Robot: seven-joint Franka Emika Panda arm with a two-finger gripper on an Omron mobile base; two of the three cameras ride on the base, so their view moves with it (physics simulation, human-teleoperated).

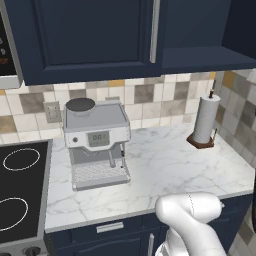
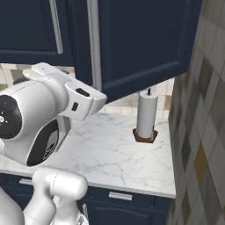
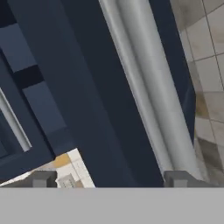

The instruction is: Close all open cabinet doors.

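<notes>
Right-hand cabinet door: dark navy, matte, flat panel in a raised frame; it hangs ajar, swung out over the counter at about 1 o'clock of the right base view. Its long slim silver bar handle runs vertically along the near edge, smooth and round, satin metal. In the hand view the same handle slants from 12 to 5 o'clock, very close to the lens.

Left cabinet door: same navy frame-and-panel build, lying flush with its box, at 12 o'clock of the left base view.

Gripper: two small dark square fingertips at 7 and 5 o'clock of the hand view, spread wide apart, nothing between them. The right tip sits against the foot of the handle; contact cannot be told.

Counter: white marble with grey veining, polished. On it a boxy brushed-steel espresso machine with a perforated drip tray, at 9 o'clock. A white paper towel roll, cylinder upright on a brown wooden base, at 3 o'clock near the corner. Backsplash: square tiles, beige, grey and ochre.
</notes>
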